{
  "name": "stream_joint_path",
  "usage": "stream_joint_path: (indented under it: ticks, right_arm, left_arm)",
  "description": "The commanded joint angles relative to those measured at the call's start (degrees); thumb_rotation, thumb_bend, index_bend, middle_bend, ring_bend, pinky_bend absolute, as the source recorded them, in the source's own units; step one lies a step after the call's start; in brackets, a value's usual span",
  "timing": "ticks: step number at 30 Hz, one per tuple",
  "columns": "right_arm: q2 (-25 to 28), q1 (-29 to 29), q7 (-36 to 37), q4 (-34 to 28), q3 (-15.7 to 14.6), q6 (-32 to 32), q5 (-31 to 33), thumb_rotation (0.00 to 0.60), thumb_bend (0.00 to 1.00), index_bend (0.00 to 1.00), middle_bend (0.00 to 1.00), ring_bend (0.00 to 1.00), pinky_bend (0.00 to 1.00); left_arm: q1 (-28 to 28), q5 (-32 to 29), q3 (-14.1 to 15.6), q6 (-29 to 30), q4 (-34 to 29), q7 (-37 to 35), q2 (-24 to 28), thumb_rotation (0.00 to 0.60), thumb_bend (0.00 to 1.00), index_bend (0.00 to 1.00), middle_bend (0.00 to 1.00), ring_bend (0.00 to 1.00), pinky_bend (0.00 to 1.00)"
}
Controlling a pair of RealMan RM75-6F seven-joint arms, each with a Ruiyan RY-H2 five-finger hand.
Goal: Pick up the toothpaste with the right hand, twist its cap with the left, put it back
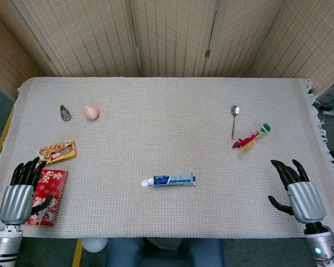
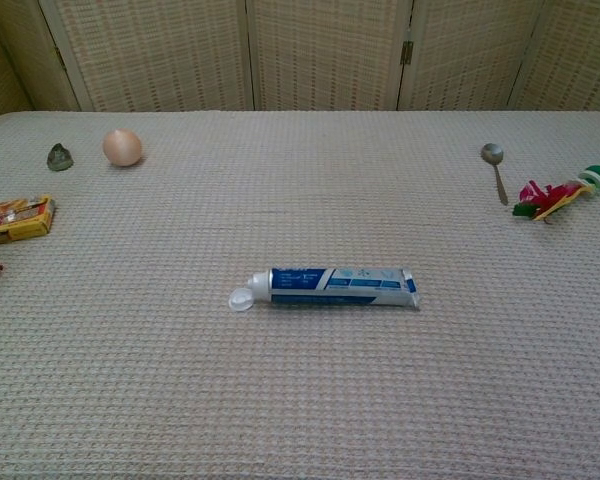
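The blue and white toothpaste tube [image 1: 170,180] [image 2: 332,286] lies flat near the table's front middle, its white cap [image 1: 145,182] [image 2: 241,299] pointing left. My right hand [image 1: 298,194] hovers at the front right corner, far right of the tube, fingers spread and holding nothing. At the front left edge my left hand [image 1: 21,192] is over a red booklet [image 1: 47,189], fingers apart and empty. The chest view shows neither hand.
A spoon [image 1: 234,119] and a red-green toy [image 1: 250,138] lie at the right. An egg [image 1: 91,112], a small dark object [image 1: 65,113] and a yellow snack pack [image 1: 58,151] sit at the left. Woven screens stand behind the table.
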Motion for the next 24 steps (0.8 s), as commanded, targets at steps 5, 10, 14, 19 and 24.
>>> stream_joint_path:
  ticks: [5,10,14,19,24]
  right_arm:
    - [-1.9,8.5,-7.0,-5.5,2.6,-11.5,1.5,0.600,0.29,0.13,0.22,0.26,0.10]
    - [-6.1,14.9,-13.4,-6.4,4.8,-21.4,7.7,0.600,0.29,0.16,0.23,0.27,0.12]
    - [-11.3,19.3,-20.7,-5.5,6.5,-26.3,13.8,0.600,0.29,0.16,0.23,0.26,0.13]
    - [-16.9,24.4,-27.7,-3.4,7.3,-30.4,19.1,0.600,0.30,0.16,0.23,0.24,0.13]
    - [-21.8,28.9,-34.7,-1.3,7.6,-32.6,23.6,0.600,0.29,0.20,0.24,0.25,0.15]
  left_arm:
    - [0.2,0.2,0.3,0.1,-0.3,-0.2,0.3,0.600,0.31,0.01,0.01,0.03,0.00]
    - [0.6,0.4,0.6,0.4,-0.6,-0.3,0.6,0.600,0.31,0.01,0.01,0.03,0.00]
    - [1.1,0.4,0.9,0.8,-0.7,-0.5,0.9,0.600,0.31,0.01,0.01,0.03,0.00]
    - [1.5,0.5,1.0,1.2,-1.0,-0.6,1.3,0.600,0.31,0.01,0.01,0.03,0.00]
    - [1.5,0.9,1.1,1.2,-1.3,-0.4,1.4,0.600,0.31,0.02,0.01,0.03,0.00]
